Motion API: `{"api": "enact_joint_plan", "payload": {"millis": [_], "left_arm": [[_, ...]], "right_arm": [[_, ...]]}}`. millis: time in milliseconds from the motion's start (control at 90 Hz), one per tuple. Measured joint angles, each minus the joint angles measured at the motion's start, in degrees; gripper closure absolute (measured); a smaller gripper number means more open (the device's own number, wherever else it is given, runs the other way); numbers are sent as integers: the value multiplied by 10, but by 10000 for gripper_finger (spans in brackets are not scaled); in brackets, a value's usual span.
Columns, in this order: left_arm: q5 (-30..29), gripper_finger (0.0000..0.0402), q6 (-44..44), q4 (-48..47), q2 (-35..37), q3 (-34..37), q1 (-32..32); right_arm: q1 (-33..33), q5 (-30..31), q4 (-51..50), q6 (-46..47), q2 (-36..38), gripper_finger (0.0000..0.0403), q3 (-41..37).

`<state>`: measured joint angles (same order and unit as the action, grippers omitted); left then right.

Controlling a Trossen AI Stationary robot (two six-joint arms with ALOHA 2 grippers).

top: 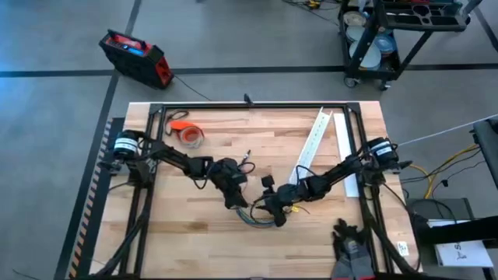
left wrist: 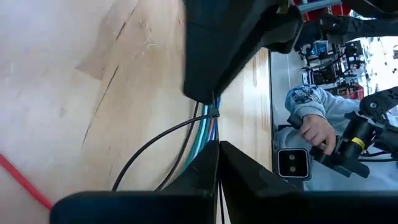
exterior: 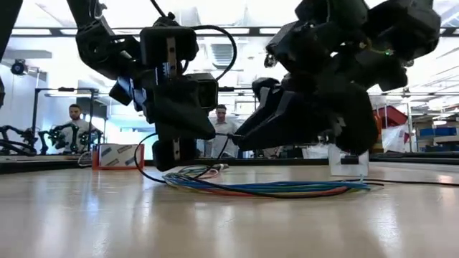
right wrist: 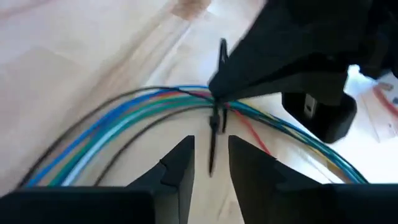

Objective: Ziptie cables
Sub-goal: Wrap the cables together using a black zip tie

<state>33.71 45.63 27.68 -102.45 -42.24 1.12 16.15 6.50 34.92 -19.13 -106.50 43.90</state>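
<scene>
From above, both arms are seen meeting near the front middle of the tabletop [top: 194, 241], the left gripper [top: 233, 198] and the right gripper [top: 274, 211] close together over the cables [top: 255, 218]. An orange tape roll [top: 189, 135] and a white slotted channel [top: 313, 148] lie well apart from the work.

At table height, the bundle is seen lying flat on the wood, with both grippers hanging low over it.

In the left wrist view, the left jaws are pressed nearly together with a thin dark strand between them, and the ziptie [left wrist: 213, 112] is seen wrapped around the wires just ahead. A person's hand [left wrist: 314, 134] shows beyond the table edge.

In the right wrist view, the ziptie [right wrist: 214, 134] is seen looped around the bundle, its free tail pointing toward the right jaws, which are spread with the tail just ahead of the gap. The step in hand is judged to be the tightening. It is best done if the tail is centred between the right jaws before they are closed, the bundle is held steady by the left gripper, and the pull is kept straight along the tail, so the loop is drawn snug without the wires being dragged sideways.
</scene>
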Motion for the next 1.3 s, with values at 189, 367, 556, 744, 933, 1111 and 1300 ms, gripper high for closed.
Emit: {"api": "enact_joint_plan", "payload": {"millis": [189, 367, 556, 744, 933, 1111, 1300], "left_arm": [[0, 402, 7, 1, 0, 0, -5], [0, 402, 12, 2, 0, 0, -8], [3, 402, 17, 3, 0, 0, -9], [3, 402, 19, 2, 0, 0, -9], [3, 401, 24, 3, 0, 0, -10], [3, 402, 29, 2, 0, 0, -10], [3, 401, 28, 2, 0, 0, -10]], "right_arm": [[10, 41, -9, -10, -1, 345, 9], [11, 71, -21, -18, -1, 365, 14], [11, 82, -35, -19, -1, 367, 14], [11, 86, -42, -19, -1, 357, 14], [11, 87, -42, -28, -1, 362, 19], [11, 87, -42, -36, -2, 383, 19], [11, 87, -42, -35, -2, 400, 19]]}}
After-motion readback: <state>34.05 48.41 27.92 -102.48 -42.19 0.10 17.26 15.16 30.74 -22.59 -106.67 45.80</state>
